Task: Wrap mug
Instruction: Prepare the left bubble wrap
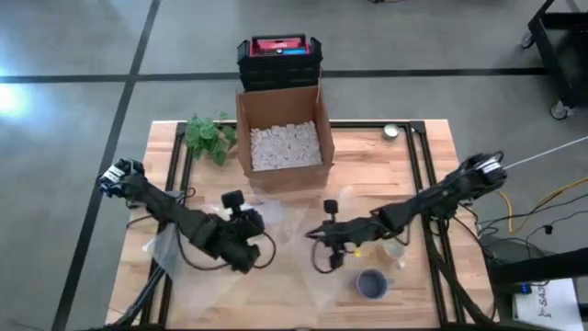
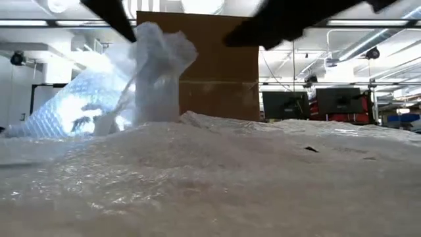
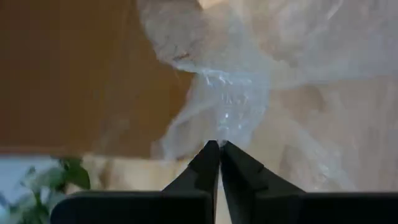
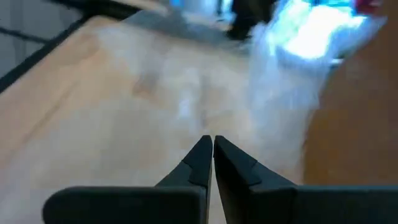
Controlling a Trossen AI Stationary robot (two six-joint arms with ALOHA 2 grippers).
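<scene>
A blue mug (image 1: 372, 283) stands upright on the wood near the table's front edge, right of centre; no gripper touches it. A clear bubble wrap sheet (image 1: 292, 219) lies spread over the table's middle. One part of it is gathered into a peak (image 2: 158, 59). My left gripper (image 3: 219, 144) is shut on the wrap at table centre (image 1: 260, 219). My right gripper (image 4: 212, 139) is shut, just right of centre (image 1: 314, 237), pointing left over the sheet. I cannot tell if it touches the wrap. My left gripper pinches a gathered bunch of the bubble wrap (image 3: 225, 118) between its two fingertips; how many layers cannot be told. The held part stands raised above the table (image 2: 155, 46), while the rest of the sheet (image 2: 217, 164) lies on the wood.
An open cardboard box (image 1: 283, 138) of white packing peanuts stands at the back centre, with a black and red case (image 1: 278, 53) behind it. A green plant (image 1: 208, 136) lies to the box's left. A pale round object (image 1: 393, 248) sits beside my right arm, beyond the mug.
</scene>
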